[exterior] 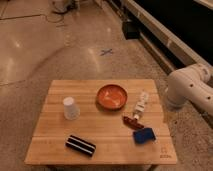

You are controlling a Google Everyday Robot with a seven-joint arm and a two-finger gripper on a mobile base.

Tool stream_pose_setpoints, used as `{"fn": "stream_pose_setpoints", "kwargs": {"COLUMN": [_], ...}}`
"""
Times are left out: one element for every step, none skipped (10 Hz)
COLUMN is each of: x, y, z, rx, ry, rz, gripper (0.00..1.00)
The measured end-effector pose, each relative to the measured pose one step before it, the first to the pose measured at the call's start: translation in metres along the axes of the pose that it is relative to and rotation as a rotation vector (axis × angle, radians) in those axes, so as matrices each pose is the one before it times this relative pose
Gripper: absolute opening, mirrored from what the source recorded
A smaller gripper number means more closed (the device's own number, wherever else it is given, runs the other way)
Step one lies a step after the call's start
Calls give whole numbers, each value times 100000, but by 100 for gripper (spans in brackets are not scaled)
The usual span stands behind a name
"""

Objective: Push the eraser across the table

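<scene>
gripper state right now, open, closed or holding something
gripper: cannot be told, it is out of view; only the robot's white arm shows, beside the right edge of the table, apart from the eraser.

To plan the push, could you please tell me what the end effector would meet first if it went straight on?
The end effector is out of view; only the white arm shows, right of the table, so its line cannot be told. The eraser lies untouched.
</scene>
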Motion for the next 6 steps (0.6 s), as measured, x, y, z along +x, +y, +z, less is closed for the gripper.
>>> {"fn": "stream_pose_setpoints", "kwargs": {"x": [-7,-22,-337,-882,-914,-791], "y": [6,47,530,905,1205,905], "z": [4,42,120,-2,86,116], "rx": [-15,-114,-451,-609,-956,-798], "ry": [2,49,-38,-1265,-1531,-1392], "rz": [-19,-83,-1051,-1585,-1718,-1237], "gripper": [65,65,65,65,65,65]}}
